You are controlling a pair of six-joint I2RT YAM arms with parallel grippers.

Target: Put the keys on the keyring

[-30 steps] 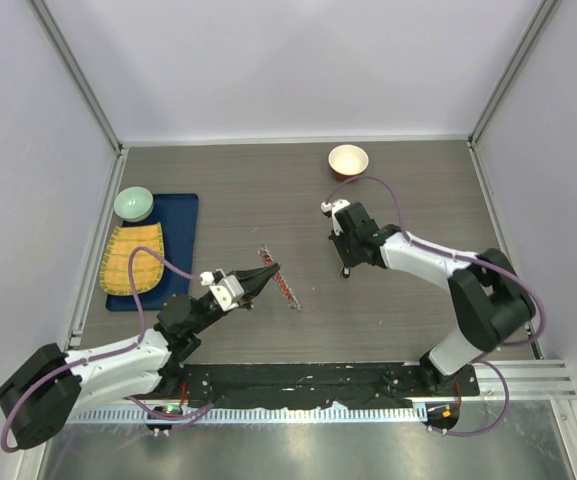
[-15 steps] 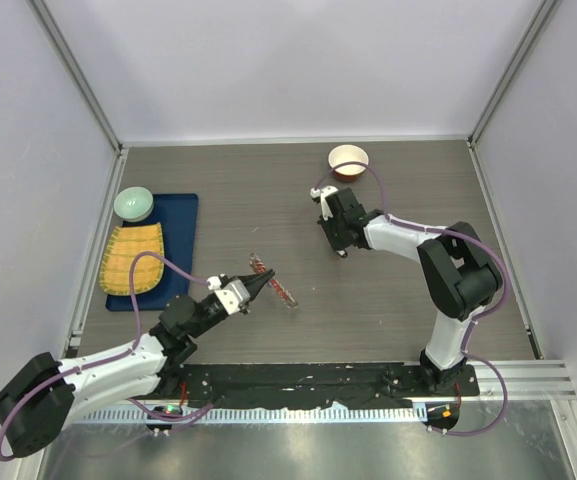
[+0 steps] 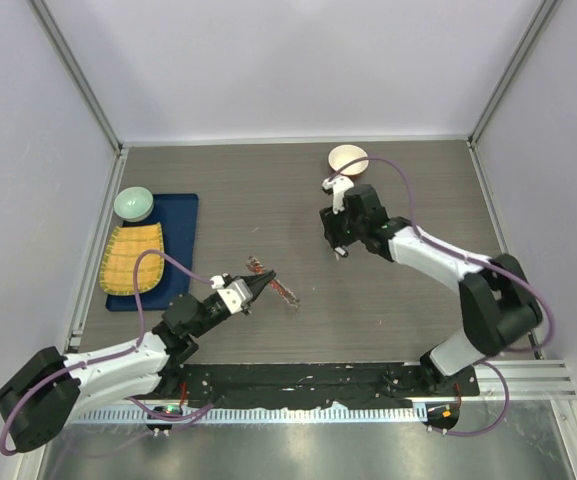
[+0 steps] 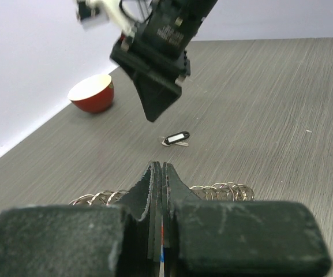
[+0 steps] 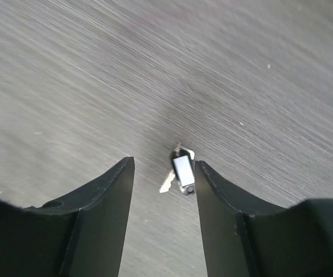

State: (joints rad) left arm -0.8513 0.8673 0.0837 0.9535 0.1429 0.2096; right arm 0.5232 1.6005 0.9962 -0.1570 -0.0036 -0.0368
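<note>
My left gripper [image 3: 265, 277] is shut on the keyring [image 3: 286, 292], a thin red strip with silvery coiled loops [image 4: 224, 189] that sticks out in the air on both sides of the fingers. A red and blue sliver shows between the left gripper's [image 4: 158, 167] pressed pads. A black-and-white tagged key [image 5: 182, 169] with a silvery blade lies flat on the table. My right gripper [image 5: 164, 166] hangs open above it, one finger on each side, touching nothing. The same key [image 4: 175, 139] shows below the right gripper [image 3: 340, 248] in the left wrist view.
A red-rimmed bowl [image 3: 348, 159] stands behind the right gripper near the back wall. At the left, a blue tray [image 3: 180, 215] carries a green bowl [image 3: 134, 203] and a yellow cloth [image 3: 132, 259].
The right gripper has opened, and its arm shifted left and toward the back; the tagged key lies on the table between its fingers. The left gripper moved slightly with the keyring.
</note>
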